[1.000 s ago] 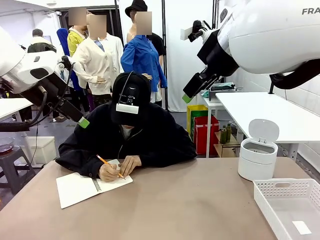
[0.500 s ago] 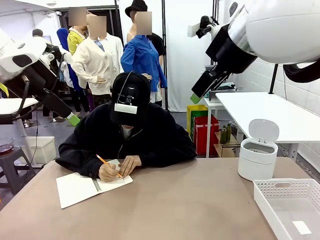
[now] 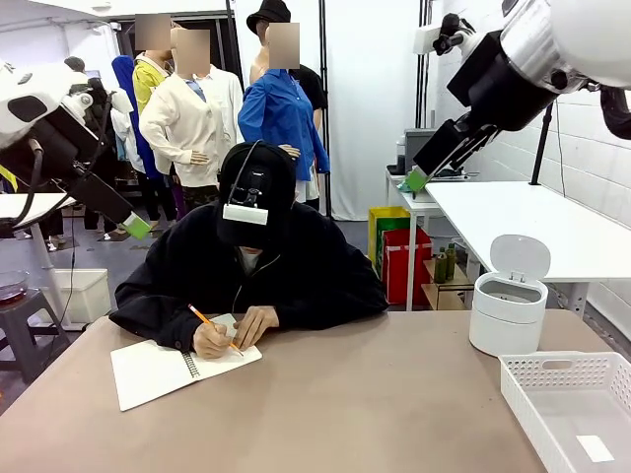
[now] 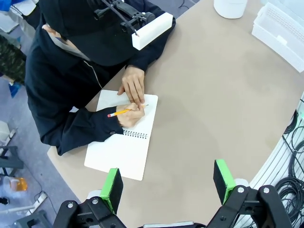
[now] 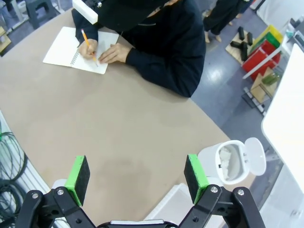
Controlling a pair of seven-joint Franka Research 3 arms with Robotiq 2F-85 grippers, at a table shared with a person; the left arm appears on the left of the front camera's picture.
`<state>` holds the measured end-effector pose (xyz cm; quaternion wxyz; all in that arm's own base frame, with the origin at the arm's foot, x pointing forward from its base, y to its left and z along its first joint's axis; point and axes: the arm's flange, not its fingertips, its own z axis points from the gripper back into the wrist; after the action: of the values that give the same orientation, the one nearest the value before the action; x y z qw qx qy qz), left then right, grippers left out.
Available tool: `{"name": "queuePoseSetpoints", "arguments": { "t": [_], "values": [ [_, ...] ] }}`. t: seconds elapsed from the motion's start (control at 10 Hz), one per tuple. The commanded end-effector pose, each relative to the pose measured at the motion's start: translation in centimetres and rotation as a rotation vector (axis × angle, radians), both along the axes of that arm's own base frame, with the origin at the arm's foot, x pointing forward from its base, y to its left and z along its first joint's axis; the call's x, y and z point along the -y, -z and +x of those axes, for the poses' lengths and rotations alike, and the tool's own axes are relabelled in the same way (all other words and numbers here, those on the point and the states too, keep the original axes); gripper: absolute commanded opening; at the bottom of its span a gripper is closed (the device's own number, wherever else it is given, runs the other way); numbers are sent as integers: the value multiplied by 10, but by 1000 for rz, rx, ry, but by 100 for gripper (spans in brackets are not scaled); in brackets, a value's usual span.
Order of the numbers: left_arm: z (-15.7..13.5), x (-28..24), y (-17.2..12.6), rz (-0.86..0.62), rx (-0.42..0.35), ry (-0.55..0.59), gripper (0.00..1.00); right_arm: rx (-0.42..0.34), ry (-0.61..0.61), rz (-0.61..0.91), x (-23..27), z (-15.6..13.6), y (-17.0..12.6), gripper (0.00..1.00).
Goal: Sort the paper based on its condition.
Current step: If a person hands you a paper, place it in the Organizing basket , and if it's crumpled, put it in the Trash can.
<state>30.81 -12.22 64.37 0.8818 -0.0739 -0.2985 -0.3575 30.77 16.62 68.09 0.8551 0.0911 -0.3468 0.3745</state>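
Lying flat in the tray [image 3: 562, 366], the paper [image 3: 595, 448] looks smooth; left gripper [image 4: 167, 179] and right gripper [image 5: 137, 174] gape.

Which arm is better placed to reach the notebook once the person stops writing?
Probably the left: the notebook lies toward the robot's left, ahead of the open left gripper. The right gripper, also open, hangs nearer the bin.

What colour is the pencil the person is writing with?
Orange-yellow. The pencil shows best in the left wrist view.

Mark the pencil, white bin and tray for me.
pencil [image 3: 200, 314]: front view, orange shaft above the hand.
white bin [image 3: 505, 333]: front view, front wall.
tray [image 3: 601, 358]: front view, far rim.
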Motion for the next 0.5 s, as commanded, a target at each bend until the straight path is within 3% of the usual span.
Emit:
{"name": "queuePoseSetpoints", "arguments": {
  "t": [0.0, 0.4],
  "values": [
    [2, -10, -1, 6, 5, -4, 100, -20, -28, -18, -2, 3, -1, 100],
    [2, -6, 0, -4, 0, -17, 100, -8, 0, -6, 0, 0, 0, 100]
  ]
}}
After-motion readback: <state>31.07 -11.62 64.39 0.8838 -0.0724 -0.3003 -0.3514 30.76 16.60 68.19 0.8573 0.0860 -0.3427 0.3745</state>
